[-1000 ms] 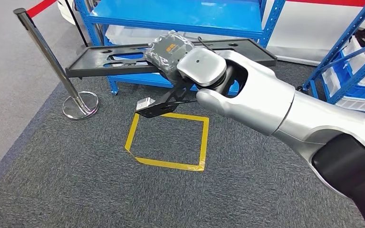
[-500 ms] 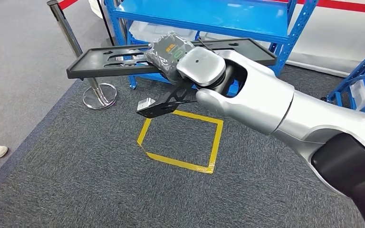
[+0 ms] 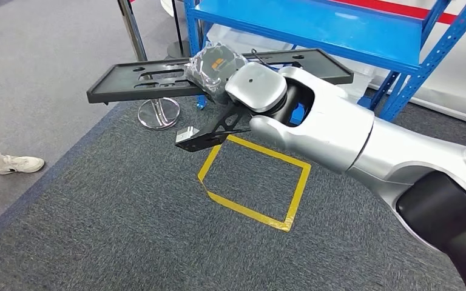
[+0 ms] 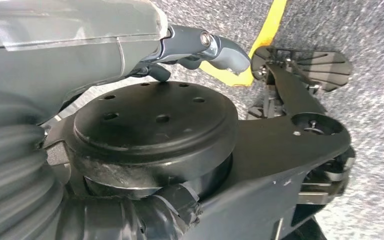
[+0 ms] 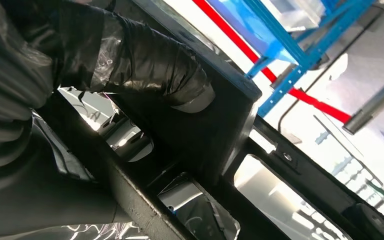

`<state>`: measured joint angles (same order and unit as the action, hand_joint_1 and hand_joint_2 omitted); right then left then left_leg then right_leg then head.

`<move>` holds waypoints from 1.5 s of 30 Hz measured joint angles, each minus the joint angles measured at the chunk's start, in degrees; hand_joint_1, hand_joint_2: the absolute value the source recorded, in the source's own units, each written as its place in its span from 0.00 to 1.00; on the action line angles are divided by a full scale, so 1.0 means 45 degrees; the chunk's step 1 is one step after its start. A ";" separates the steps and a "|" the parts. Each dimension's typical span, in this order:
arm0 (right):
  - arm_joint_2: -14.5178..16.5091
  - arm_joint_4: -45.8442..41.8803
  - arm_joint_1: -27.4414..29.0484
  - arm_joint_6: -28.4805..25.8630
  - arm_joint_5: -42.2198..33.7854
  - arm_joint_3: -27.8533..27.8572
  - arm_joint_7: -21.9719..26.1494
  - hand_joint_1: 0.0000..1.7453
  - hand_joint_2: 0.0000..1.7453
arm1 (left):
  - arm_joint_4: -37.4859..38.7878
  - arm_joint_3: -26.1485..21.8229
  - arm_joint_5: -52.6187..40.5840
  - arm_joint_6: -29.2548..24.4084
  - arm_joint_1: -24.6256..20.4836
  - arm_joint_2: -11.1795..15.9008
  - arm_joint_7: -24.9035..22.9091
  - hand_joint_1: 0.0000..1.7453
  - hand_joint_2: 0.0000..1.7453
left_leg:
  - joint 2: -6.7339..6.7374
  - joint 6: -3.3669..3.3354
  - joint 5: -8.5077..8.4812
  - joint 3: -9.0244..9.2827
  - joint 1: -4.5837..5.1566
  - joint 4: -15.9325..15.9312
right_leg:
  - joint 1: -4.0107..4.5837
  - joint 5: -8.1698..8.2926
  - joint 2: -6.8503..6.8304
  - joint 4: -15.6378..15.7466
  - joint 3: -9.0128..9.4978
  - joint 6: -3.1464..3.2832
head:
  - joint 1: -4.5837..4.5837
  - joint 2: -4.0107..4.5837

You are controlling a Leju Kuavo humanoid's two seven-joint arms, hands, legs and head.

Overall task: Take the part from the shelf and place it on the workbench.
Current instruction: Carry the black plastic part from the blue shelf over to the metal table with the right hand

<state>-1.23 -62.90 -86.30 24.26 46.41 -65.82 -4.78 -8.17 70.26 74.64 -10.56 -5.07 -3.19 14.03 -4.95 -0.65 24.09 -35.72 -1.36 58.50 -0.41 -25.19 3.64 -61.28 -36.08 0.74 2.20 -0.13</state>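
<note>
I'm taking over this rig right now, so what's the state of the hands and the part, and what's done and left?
Right hand: grips the long black part near its middle, holding it level above the grey carpet.
Left hand: hangs low with fingers open, holding nothing, over the carpet by yellow tape.
Blue shelf: just beyond the part; yellow tape square on the floor below.
Done: part is off the shelf and carried.
Left: reach the workbench and set the part down on it.

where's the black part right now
In the head view the long black part is held level in the right hand, up in front of the blue shelf, above the carpet just beyond the yellow tape square.
</note>
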 joint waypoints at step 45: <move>0.0317 0.0206 0.0680 -0.0132 0.0347 0.0002 0.0414 1.00 1.00 | 0.0013 0.0522 0.0045 -0.0075 -0.0104 0.0038 -0.0239 0.00 1.00 | 0.1548 0.0382 0.0111 -0.0249 0.0146 0.0605 | 0.0126 -0.0103 -0.1689 0.0579 0.0363 0.0251 | 0.0165 0.0000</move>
<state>0.20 -61.98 -83.24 23.67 47.97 -65.81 -2.91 -8.11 72.61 74.84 -10.90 -5.54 -3.02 12.95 2.02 1.06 24.59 -36.84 -0.70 61.22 0.16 -25.66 -3.97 -58.68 -34.45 1.87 2.94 -0.13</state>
